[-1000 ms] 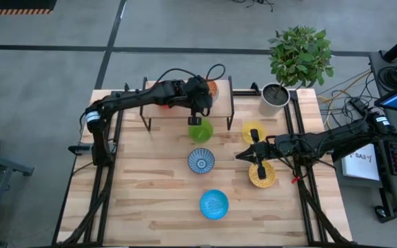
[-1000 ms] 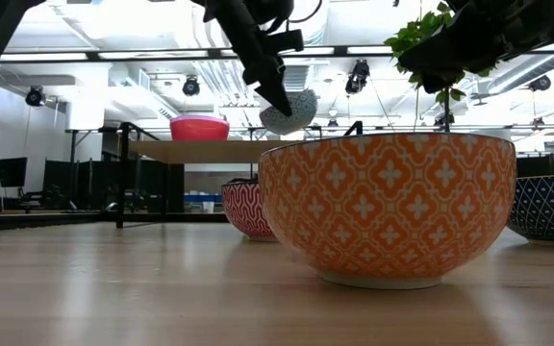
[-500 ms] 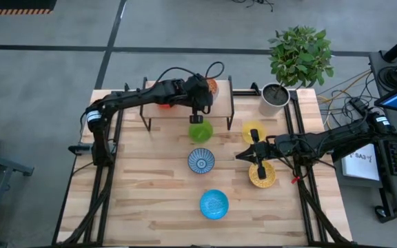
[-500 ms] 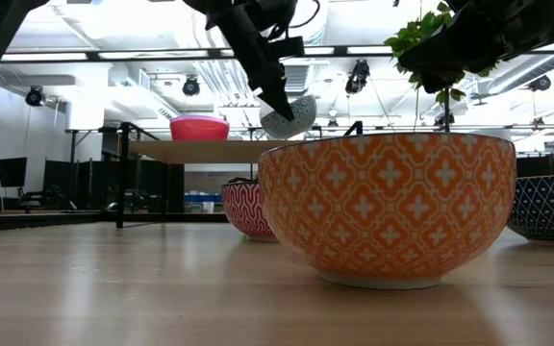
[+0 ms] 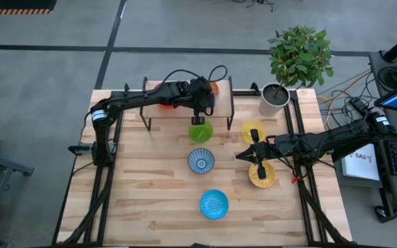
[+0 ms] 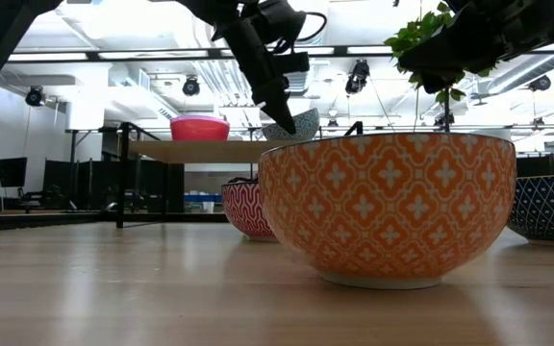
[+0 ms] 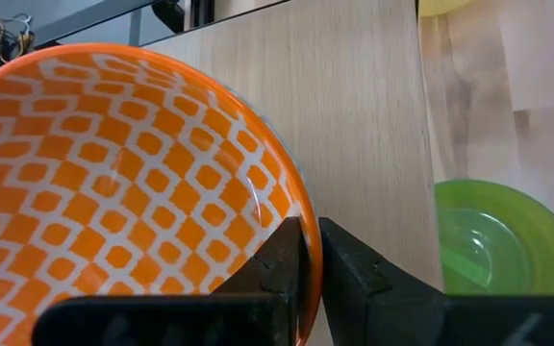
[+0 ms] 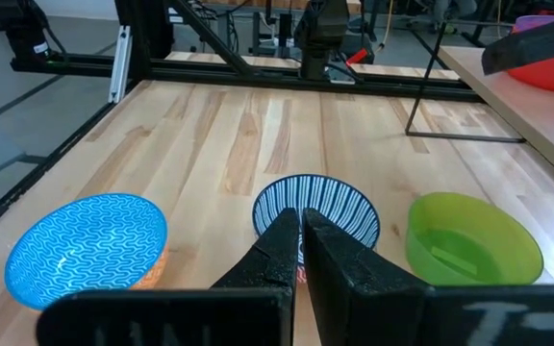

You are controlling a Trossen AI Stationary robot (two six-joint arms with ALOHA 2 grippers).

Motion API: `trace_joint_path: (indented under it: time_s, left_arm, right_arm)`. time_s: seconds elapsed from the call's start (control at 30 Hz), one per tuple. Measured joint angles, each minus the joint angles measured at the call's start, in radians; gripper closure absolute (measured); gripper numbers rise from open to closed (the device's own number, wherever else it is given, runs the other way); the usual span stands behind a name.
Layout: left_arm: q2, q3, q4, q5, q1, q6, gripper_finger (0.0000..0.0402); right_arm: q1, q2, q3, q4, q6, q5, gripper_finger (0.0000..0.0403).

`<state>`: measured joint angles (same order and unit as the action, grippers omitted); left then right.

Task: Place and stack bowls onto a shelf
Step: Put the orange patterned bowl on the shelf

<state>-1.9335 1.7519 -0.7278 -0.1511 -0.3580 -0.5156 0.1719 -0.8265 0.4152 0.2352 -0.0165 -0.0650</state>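
My left gripper [image 5: 205, 97] is shut on an orange-patterned bowl [image 5: 213, 89] low over the shelf's wooden board [image 5: 178, 111]; the bowl's foot is hidden in the low view [image 6: 296, 125]. A red bowl [image 6: 200, 127] rests on the board to the table's left of it. On the table lie a green bowl [image 5: 200, 131], a blue-white patterned bowl [image 5: 201, 161], a light blue bowl [image 5: 214, 204], a yellow bowl [image 5: 253, 131] and a gold bowl [image 5: 262, 176]. My right gripper [image 5: 240, 156] is shut and empty between the yellow and gold bowls. My left gripper pinches the orange bowl's rim [image 7: 296, 207], one finger [image 7: 282, 255] inside the bowl and one [image 7: 349, 259] outside its wall. The fingers slant down onto the rim from above [image 6: 279, 113]. The bowl is tilted; I cannot tell whether its foot touches the board.
A grey plant pot [image 5: 274, 98] with a leafy plant stands at the table's far right corner. The shelf's black legs [image 5: 231, 96] stand close beside the held bowl. Bare tabletop [image 5: 143, 179] lies at the near left.
My left gripper has gone down and a little to the table's right with the orange bowl, which now sits lower, close over the shelf board, still tilted.
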Motion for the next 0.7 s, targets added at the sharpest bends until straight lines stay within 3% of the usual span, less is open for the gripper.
trace_joint_path:
  time_s: [0.27, 0.7]
  left_arm:
    - [0.0, 0.0, 0.002, 0.003, 0.0, -0.016, 0.0379]
    - [0.0, 0.027, 0.022, 0.003, -0.006, 0.0, 0.0303]
  right_arm:
    - [0.0, 0.0, 0.0, -0.003, -0.001, -0.002, 0.0394]
    - [0.0, 0.0, 0.0, -0.02, -0.001, -0.015, 0.0394]
